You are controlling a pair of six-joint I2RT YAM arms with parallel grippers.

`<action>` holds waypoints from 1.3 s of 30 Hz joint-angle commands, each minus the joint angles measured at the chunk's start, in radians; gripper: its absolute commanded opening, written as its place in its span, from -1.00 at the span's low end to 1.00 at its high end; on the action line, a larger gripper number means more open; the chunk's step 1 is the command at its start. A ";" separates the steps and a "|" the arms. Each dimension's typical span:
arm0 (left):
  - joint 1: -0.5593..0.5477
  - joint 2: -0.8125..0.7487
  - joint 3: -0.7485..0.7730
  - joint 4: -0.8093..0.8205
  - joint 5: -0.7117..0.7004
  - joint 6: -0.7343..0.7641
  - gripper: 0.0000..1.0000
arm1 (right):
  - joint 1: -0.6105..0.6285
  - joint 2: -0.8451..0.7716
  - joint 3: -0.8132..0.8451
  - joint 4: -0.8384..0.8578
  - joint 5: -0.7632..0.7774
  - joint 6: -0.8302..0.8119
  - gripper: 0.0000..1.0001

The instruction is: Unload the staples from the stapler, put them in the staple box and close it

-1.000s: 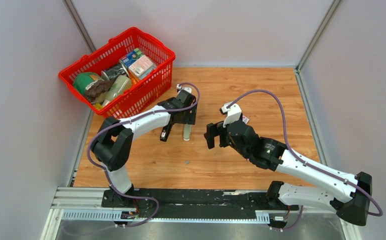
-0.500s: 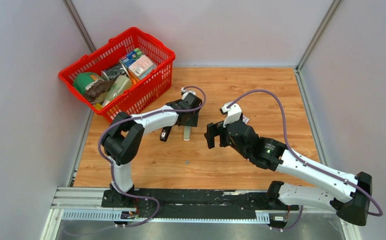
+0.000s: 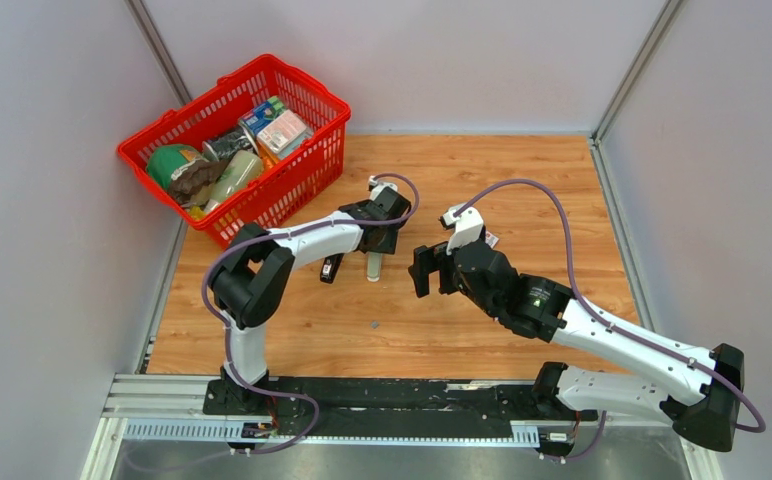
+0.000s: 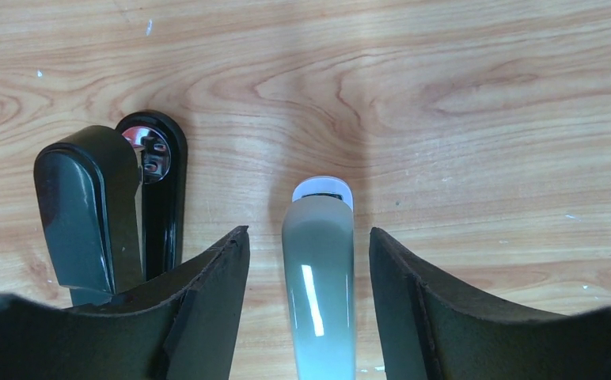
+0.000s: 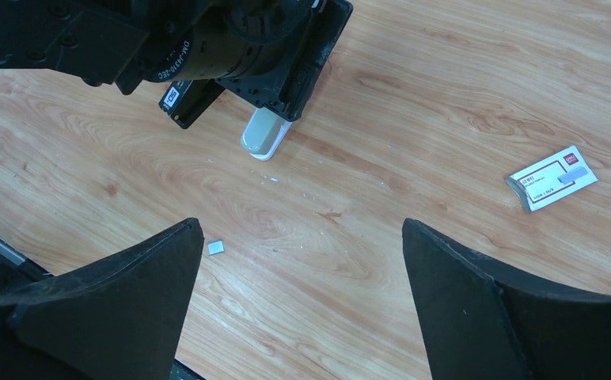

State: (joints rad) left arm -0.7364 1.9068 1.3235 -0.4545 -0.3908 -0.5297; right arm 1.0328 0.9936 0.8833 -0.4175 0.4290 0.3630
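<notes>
The black stapler [image 4: 120, 206] lies on the wooden table, its silvery anvil showing, just left of my left gripper [image 4: 309, 245]. It also shows in the top view [image 3: 331, 268]. My left gripper [image 3: 377, 236] is open and straddles a grey-beige oblong bar [image 4: 318, 269], with a gap on both sides. A tiny silvery staple piece [image 5: 216, 248] lies loose on the table, also seen in the top view [image 3: 375, 324]. My right gripper [image 5: 302, 237] is open and empty, hovering above the table right of the left gripper [image 3: 428, 270].
A red basket [image 3: 262, 62] full of packets stands at the far left. A small white-and-red printed box [image 5: 552, 178] lies flat to the right, behind my right arm in the top view [image 3: 489, 240]. Grey walls close in the table.
My left gripper has moved down, settling over the grey-beige bar. The right arm has not moved.
</notes>
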 commanded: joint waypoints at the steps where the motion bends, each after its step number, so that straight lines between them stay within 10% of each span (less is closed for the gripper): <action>1: -0.011 0.014 0.042 -0.018 -0.028 0.005 0.29 | 0.004 -0.012 -0.003 0.022 0.016 0.010 1.00; 11: -0.018 0.014 0.028 -0.015 -0.026 0.007 0.06 | 0.003 -0.012 0.002 0.023 0.014 0.007 1.00; 20: -0.018 -0.021 -0.006 0.039 0.027 0.091 -1.00 | 0.003 -0.029 0.000 0.000 0.028 0.004 1.00; 39: -0.018 -0.504 -0.184 0.069 0.689 0.356 -1.00 | 0.003 -0.188 0.049 -0.155 -0.179 -0.087 0.96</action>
State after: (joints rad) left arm -0.7513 1.5120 1.1568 -0.4145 0.0570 -0.2344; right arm 1.0328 0.8265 0.8818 -0.5400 0.3710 0.3149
